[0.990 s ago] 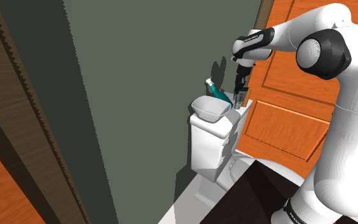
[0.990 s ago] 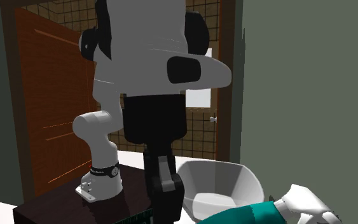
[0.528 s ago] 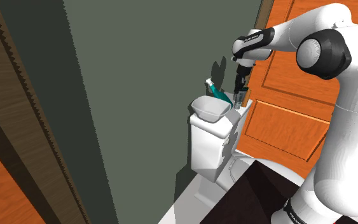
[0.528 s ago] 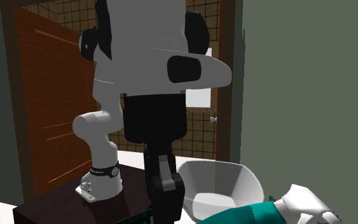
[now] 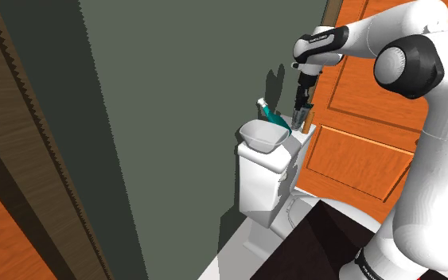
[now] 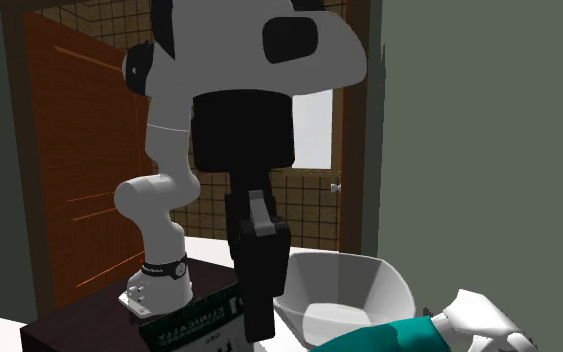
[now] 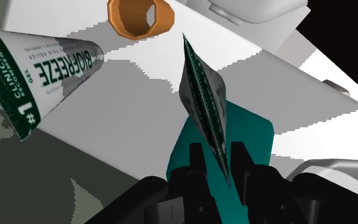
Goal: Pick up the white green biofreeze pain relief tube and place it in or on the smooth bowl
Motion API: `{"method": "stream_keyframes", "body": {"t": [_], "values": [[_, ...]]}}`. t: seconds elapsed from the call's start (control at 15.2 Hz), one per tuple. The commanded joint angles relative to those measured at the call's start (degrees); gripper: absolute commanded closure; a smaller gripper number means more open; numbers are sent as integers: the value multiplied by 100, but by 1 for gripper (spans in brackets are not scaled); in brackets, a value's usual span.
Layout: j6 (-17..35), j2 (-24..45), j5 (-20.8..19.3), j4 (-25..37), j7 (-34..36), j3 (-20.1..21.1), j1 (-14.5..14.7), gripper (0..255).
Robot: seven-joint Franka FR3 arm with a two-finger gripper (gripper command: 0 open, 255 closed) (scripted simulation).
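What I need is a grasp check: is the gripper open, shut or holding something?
Gripper: shut on the white and green tube.

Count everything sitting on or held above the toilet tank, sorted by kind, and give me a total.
White-green tube: 2, one standing, one in the end effector
Teal tube: 1
Bowl: 1
Orange ring: 1
Total: 5

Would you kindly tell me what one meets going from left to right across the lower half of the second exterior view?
Orange door → robot's white base → green-labelled Biofreeze tube → white bowl → teal tube with a white cap.
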Motion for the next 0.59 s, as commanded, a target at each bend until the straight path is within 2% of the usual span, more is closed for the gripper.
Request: {"method": "stream_keyframes", "body": {"t": [0.0,0.53], "values": [[-156,-14,-15,144,11,-9,-9,255],[-771,-12,-34,764,48,-34,-55,255]]}}
